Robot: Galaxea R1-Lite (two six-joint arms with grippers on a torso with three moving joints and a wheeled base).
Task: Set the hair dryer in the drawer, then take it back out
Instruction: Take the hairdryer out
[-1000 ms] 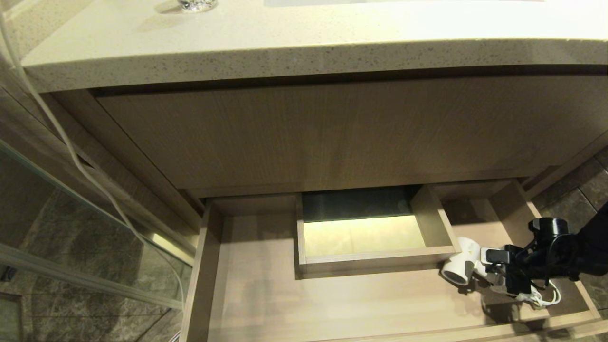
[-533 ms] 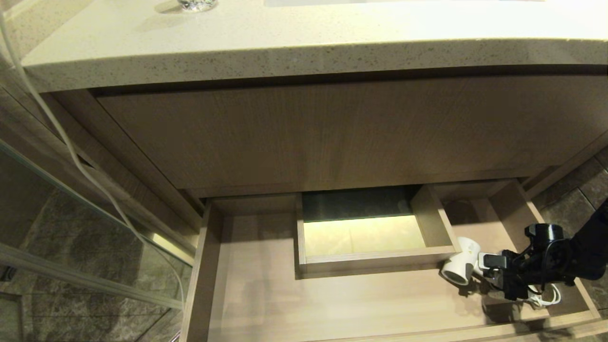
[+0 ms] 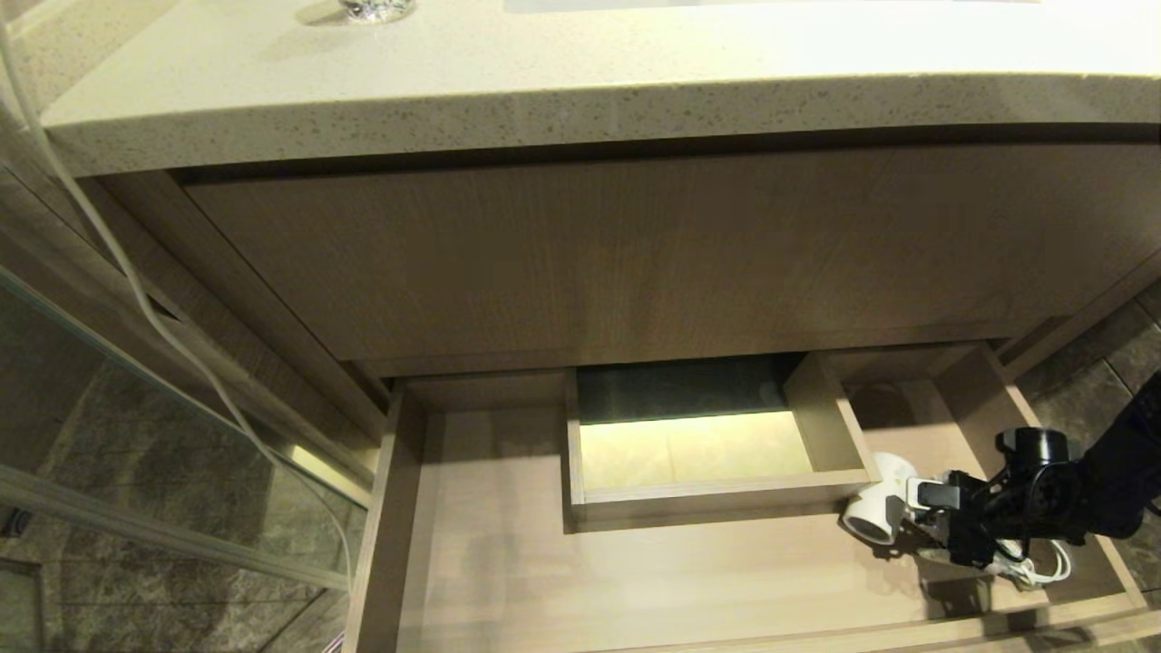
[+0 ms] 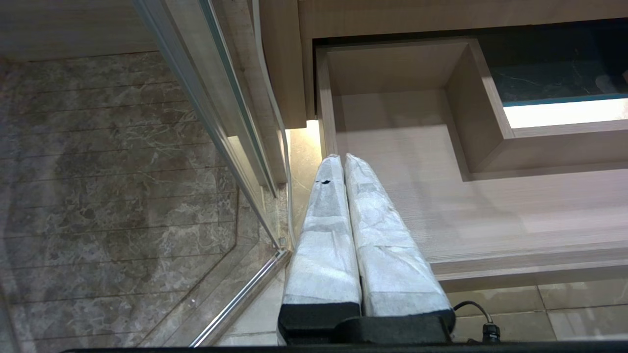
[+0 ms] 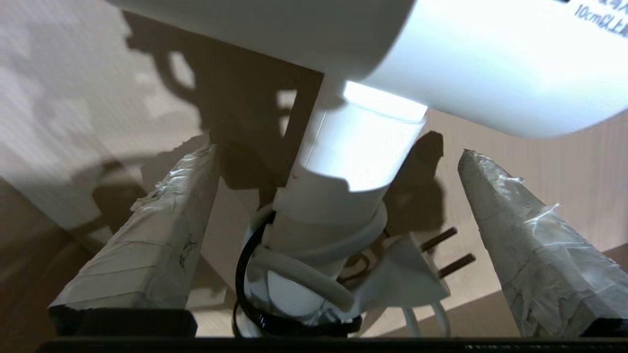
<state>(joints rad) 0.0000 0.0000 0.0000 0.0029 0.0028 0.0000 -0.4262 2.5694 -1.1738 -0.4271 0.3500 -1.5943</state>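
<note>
The small white hair dryer point(image 3: 873, 510) lies on the floor of the pulled-out light-wood drawer point(image 3: 635, 580), at its right end, beside the boxed cutout point(image 3: 821, 426). My right gripper point(image 3: 939, 524) reaches in from the right. It stands open, one finger on each side of the dryer's handle point(image 5: 343, 162), with a gap on both sides. The bundled white cord point(image 3: 1034, 567) and its plug point(image 5: 407, 274) lie at the handle's base. My left gripper point(image 4: 342, 157) hangs shut and empty near the drawer's left front corner point(image 4: 326, 98).
A taller wood panel point(image 3: 635, 254) and a speckled stone counter point(image 3: 544, 82) overhang the drawer's back. A glass partition point(image 3: 136, 435) and a thin white cable point(image 3: 136, 290) stand at the left. Dark marble tiles point(image 3: 1125, 345) lie to the right.
My right arm has sunk a little and edged closer along the dryer's handle. The hair dryer and the drawer have stayed where they were.
</note>
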